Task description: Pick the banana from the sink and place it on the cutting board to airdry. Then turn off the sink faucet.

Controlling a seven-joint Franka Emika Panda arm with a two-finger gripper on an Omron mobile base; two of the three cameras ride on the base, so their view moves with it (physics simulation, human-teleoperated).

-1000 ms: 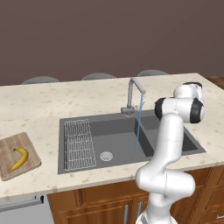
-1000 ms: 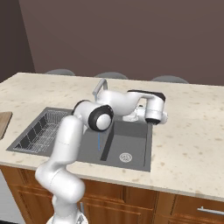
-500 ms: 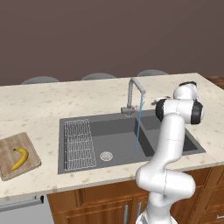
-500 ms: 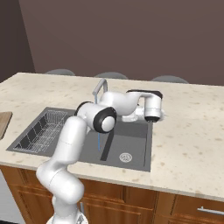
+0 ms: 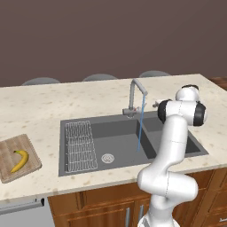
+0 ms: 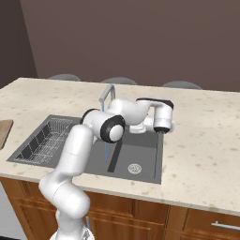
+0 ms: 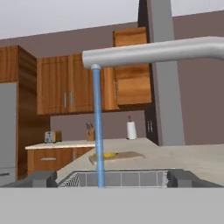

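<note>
Dark brown wall point(image 5: 88, 35) behind speckled counter point(image 5: 53, 102) (wooden cabinets point(image 5: 97, 208) below).

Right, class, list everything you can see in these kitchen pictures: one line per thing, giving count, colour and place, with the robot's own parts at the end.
Small curved yellow banana: one, yellow, lying on the board.
Light brown wooden cutting board: one, light brown, on the counter left of the sink.
Dark grey double-basin sink: one, dark grey, set into the counter.
White wire rack: one, white, in the left end of the large basin.
Tall thin grey metal faucet: one, grey, behind the sink.
Blue water stream: one, blue, running from the spout into the sink.
Speckled beige stone counter: one, beige, around the sink.
White robot arm: one, white with dark joints, at the sink's right end.
Gripper: one, dark tips, above the sink's right edge; opening unclear.
</note>
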